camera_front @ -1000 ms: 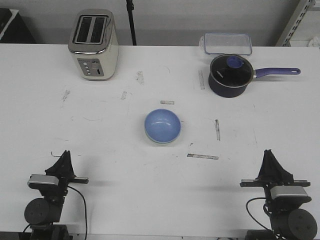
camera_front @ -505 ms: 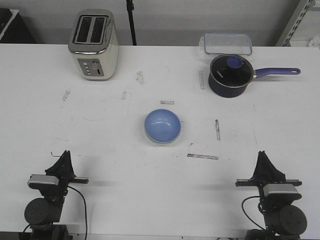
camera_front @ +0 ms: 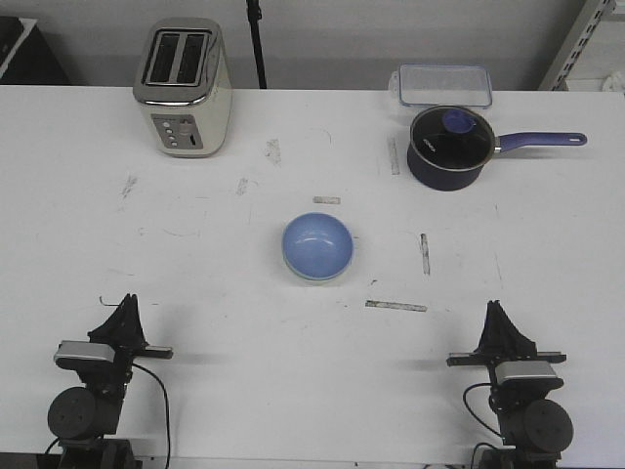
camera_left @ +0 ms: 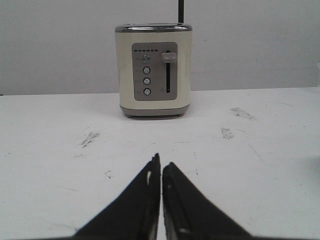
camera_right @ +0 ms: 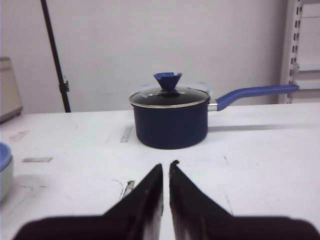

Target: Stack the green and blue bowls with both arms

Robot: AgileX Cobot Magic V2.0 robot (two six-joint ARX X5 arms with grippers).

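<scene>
The periwinkle blue bowl [camera_front: 317, 244] sits inside the mint green bowl [camera_front: 305, 277] at the table's middle; only a thin green rim shows beneath it. In the right wrist view the stack is cut off by the frame edge, blue [camera_right: 4, 151] over green [camera_right: 4, 181]. My left gripper [camera_front: 126, 303] is shut and empty near the front left edge, far from the bowls. It also shows in the left wrist view [camera_left: 161, 162]. My right gripper [camera_front: 496, 309] is shut and empty near the front right edge. It also shows in the right wrist view [camera_right: 166, 165].
A cream toaster [camera_front: 183, 88] stands at the back left, straight ahead of the left gripper [camera_left: 154, 70]. A navy saucepan [camera_front: 447, 147] with a purple handle stands at the back right [camera_right: 170, 122]. A clear lidded box [camera_front: 442, 83] is behind it. Tape marks dot the white table [camera_front: 195, 254].
My right arm has shifted left along the front edge, still shut. The left arm and the bowls have not moved.
</scene>
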